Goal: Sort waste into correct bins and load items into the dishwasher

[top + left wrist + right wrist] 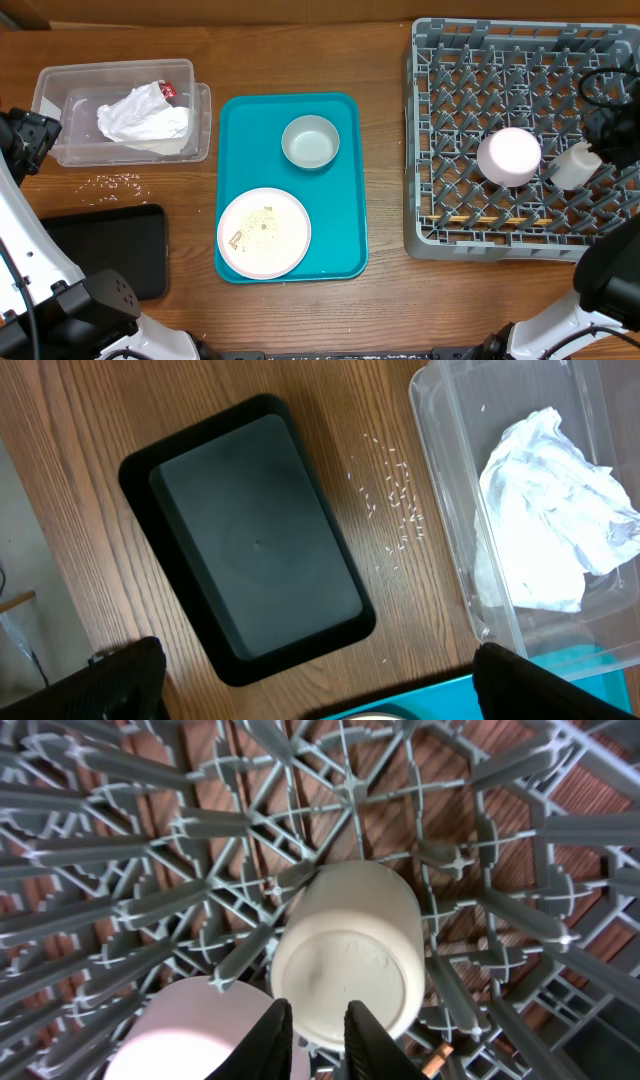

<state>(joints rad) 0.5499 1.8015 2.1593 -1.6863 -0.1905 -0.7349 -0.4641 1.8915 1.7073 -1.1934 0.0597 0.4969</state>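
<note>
Right gripper (318, 1020) is drawn narrow, only a slit between its fingers with nothing seen in it, hovering at the base edge of the white cup (350, 950), which sits in the lattice of the grey dish rack (120, 870); whether it touches the cup I cannot tell. A small white bowl (180, 1040) sits upturned just beside the cup. From the left wrist, the left gripper (318, 650) stands wide and holds nothing above the black tray (250, 540). Rice grains (395, 500) are scattered on the table (60, 420) between that tray and the clear tub (445, 510), where the crumpled napkin (550, 510) lies. Overhead, a teal tray (240, 150) carries the grey-green bowl (310, 142) and the plate (285, 250), which is flecked with crumbs (262, 225). A red scrap (167, 91) rests against the napkin, and chopsticks (470, 216) lie low along the rack's near side.
</note>
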